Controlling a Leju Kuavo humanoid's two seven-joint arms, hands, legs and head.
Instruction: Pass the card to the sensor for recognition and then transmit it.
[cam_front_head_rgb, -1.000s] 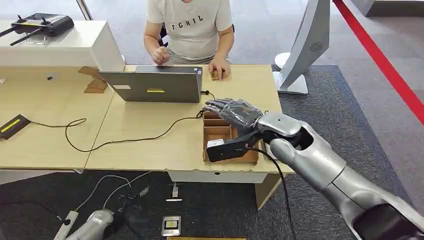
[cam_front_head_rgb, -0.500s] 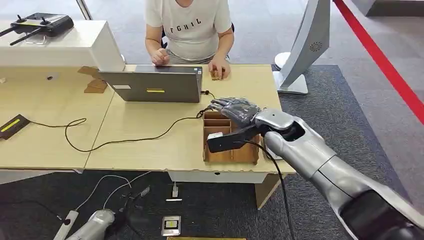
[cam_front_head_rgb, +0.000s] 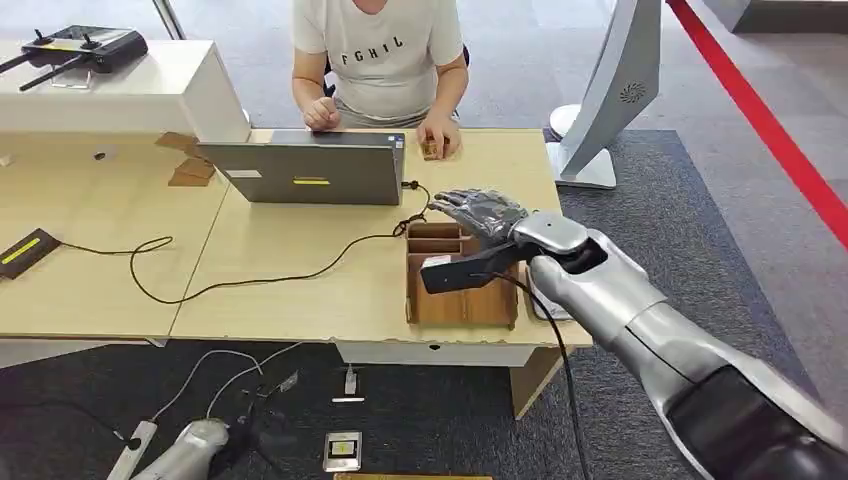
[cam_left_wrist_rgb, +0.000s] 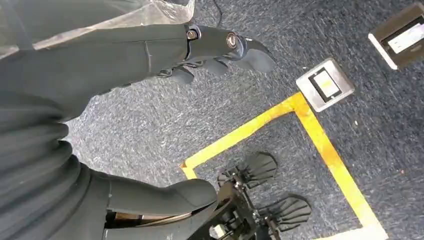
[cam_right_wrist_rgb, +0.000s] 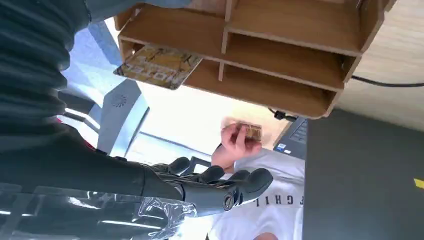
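The right hand (cam_front_head_rgb: 483, 212) is seen held above the far end of the wooden organizer (cam_front_head_rgb: 460, 300), its fingers (cam_right_wrist_rgb: 220, 176) spread and nothing grasped in them. A card (cam_right_wrist_rgb: 159, 66) with a yellow pattern is seen in the right wrist view standing in one of the organizer's compartments; it is apart from the hand. The organizer rests on the light wooden table (cam_front_head_rgb: 300, 290), near its front right corner. A grey laptop (cam_front_head_rgb: 305, 170) stands farther back, with a black cable (cam_front_head_rgb: 250, 280) trailing across the tabletop. A person in a white T-shirt (cam_front_head_rgb: 380, 50) is seated behind the table, one hand (cam_front_head_rgb: 438, 135) resting on a small brown object. The floor is covered with grey carpet (cam_front_head_rgb: 640, 210). The left hand (cam_left_wrist_rgb: 215, 55) hangs over carpet marked with yellow tape (cam_left_wrist_rgb: 320, 145), its fingers stretched out and empty. Compared with a second ago, the right hand has been lowered and shifted farther from the robot.
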